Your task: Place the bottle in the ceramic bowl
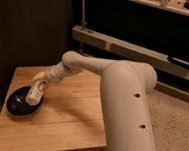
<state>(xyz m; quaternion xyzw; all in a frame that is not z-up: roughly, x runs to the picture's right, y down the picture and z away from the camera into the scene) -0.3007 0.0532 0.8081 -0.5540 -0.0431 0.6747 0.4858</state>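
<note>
Wooden table (pixel 69 118) under us, our claw (pixel 38 87) clamped tight on the bottle (pixel 34 94), label unreadable, long axis tilted steeply, lower end over the ceramic bowl (pixel 17 105)

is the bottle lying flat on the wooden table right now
No, the bottle is held in the shut gripper over the bowl, not lying on the table.
</note>
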